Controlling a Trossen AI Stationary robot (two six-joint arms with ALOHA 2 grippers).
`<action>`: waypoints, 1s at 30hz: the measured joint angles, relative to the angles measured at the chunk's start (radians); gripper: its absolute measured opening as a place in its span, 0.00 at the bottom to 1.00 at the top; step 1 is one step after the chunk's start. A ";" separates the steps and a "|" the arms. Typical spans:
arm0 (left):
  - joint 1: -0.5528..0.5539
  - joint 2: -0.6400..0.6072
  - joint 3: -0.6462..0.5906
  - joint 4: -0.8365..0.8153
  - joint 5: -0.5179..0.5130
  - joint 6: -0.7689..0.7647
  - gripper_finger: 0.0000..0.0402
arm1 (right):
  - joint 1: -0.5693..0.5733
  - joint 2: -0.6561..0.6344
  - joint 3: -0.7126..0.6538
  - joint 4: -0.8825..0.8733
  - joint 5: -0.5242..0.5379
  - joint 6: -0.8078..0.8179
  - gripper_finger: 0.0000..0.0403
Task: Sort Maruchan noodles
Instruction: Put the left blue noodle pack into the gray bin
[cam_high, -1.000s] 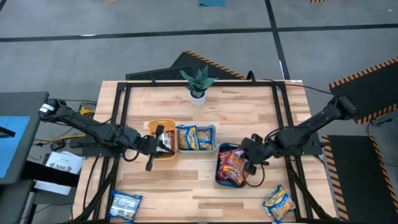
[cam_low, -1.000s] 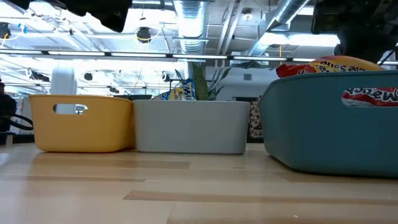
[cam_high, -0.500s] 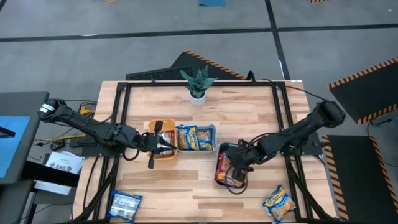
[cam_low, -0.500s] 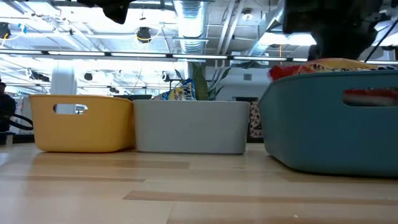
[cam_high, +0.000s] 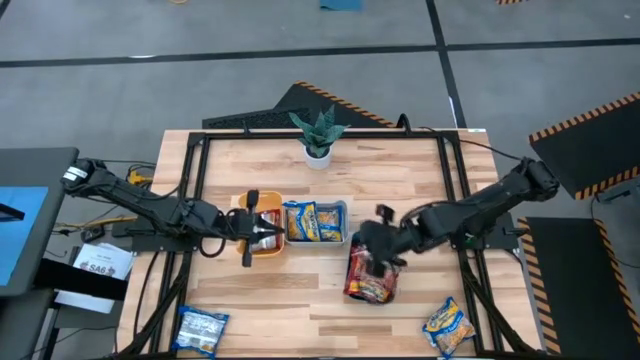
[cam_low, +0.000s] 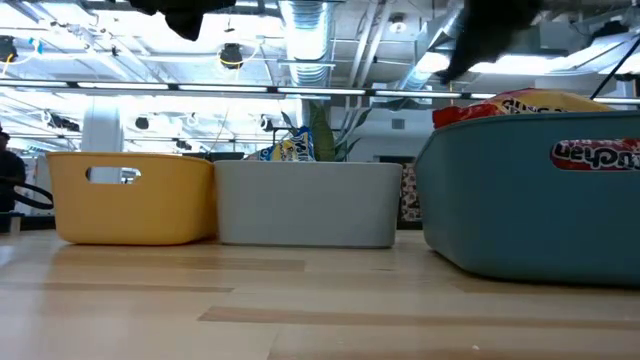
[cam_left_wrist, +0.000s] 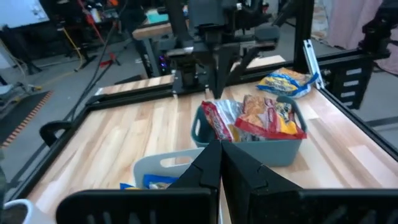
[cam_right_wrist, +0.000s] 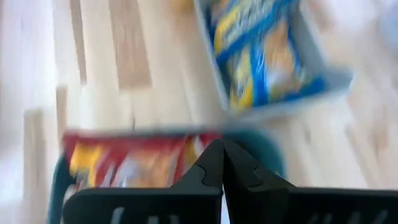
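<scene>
Orange-red Maruchan packets (cam_high: 372, 283) lie piled in the teal tray (cam_low: 520, 215); they also show in the left wrist view (cam_left_wrist: 261, 118). Yellow-and-blue packets (cam_high: 314, 222) lie in the grey tray (cam_low: 310, 205). My right gripper (cam_high: 368, 248) is shut and empty just above the teal tray's far left corner. My left gripper (cam_high: 266, 232) is shut and empty over the orange tray (cam_high: 262, 203). A silver packet (cam_high: 201, 328) and a yellow-and-blue packet (cam_high: 447, 325) lie flat near the table's near edge.
A potted plant (cam_high: 318, 135) stands at the far middle of the table. A black frame (cam_high: 195, 180) runs around the tabletop. Bare wood lies between the trays and the near edge.
My right gripper has gone toward the table's left, dipped into the teal tray, then come up over its far left corner. The orange-red packets in the tray have shifted. My left gripper has stayed over the orange tray.
</scene>
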 joint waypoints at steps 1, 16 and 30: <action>0.000 0.000 0.000 0.009 -0.009 0.002 0.00 | -0.023 0.002 0.000 0.049 -0.002 -0.042 0.05; -0.045 -0.061 0.000 0.024 -0.049 0.037 0.00 | -0.374 0.335 -0.060 0.885 -0.263 -0.378 0.03; -0.060 -0.070 0.000 0.013 -0.133 0.064 0.00 | -0.397 0.404 -0.059 0.715 -0.206 -0.297 0.03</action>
